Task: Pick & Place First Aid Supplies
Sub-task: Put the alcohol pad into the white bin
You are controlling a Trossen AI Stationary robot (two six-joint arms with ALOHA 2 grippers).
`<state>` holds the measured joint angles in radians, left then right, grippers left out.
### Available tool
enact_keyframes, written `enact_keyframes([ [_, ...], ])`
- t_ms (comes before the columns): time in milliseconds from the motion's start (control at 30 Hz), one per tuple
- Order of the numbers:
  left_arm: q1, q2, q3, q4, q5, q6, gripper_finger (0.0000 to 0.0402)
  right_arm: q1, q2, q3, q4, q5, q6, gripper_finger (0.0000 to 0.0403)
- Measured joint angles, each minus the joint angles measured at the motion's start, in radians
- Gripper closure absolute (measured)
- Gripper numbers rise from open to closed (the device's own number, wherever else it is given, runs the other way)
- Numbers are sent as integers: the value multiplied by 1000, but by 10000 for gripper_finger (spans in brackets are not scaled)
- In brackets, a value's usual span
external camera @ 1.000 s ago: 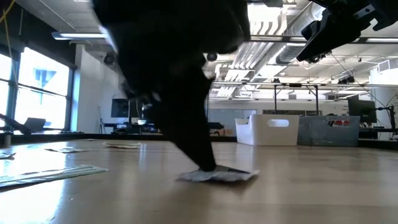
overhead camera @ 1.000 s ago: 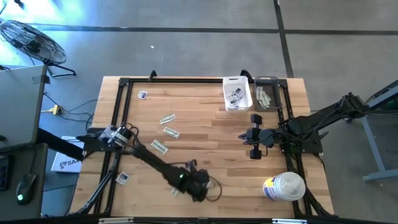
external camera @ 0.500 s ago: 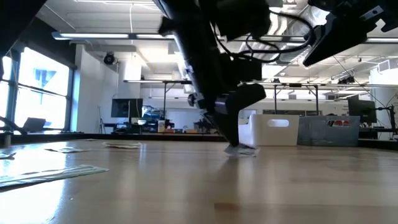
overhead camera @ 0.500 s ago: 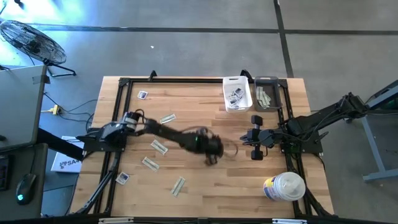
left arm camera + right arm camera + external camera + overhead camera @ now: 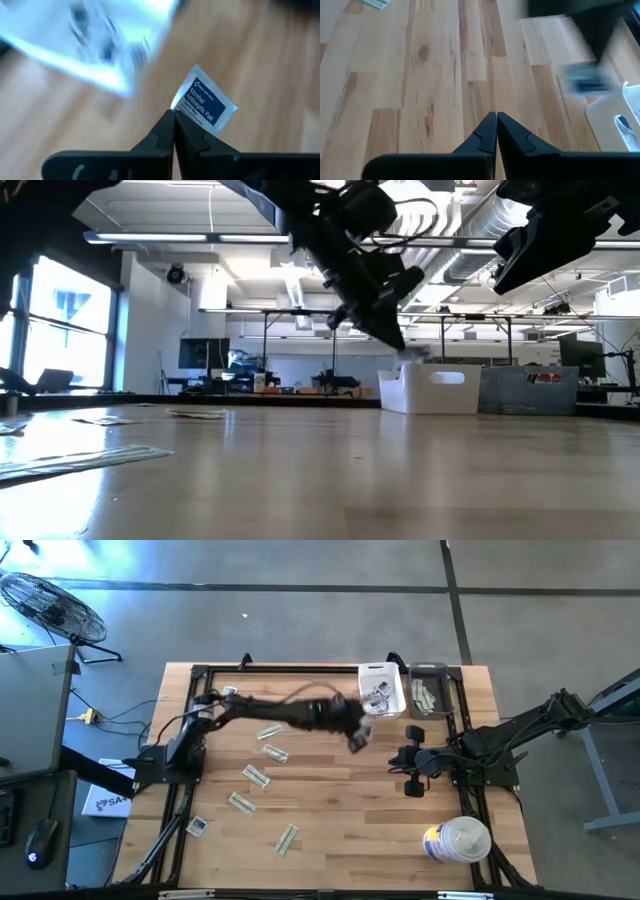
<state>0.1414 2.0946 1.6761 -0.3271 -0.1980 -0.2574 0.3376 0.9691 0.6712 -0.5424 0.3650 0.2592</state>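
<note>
Since a second ago your left gripper (image 5: 357, 737) has swung from the near table (image 5: 330, 840) edge to just beside the white bin (image 5: 381, 690), clamped on one square packet (image 5: 205, 104). Right gripper (image 5: 409, 759) waits pinched empty over open wood. Count five strips, two squares loose; bin contents unclear.

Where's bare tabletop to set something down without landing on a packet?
Free: the board between the green-beige strips and the parked right gripper, and the near stretch between the lowest strip and the white canister. Crowded: the left half, and by the white bin and grey bin.
</note>
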Motion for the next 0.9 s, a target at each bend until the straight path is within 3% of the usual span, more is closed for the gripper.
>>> enact_keyframes([
  [333,152,30,27,340,69,78,401,5,0,0,5,13,-12,396],
  [567,214,143,22,545,83,-40,401,2,0,0,27,37,-50,396],
  [900,207,181,24,536,87,-60,401,2,0,0,32,62,-59,396],
])
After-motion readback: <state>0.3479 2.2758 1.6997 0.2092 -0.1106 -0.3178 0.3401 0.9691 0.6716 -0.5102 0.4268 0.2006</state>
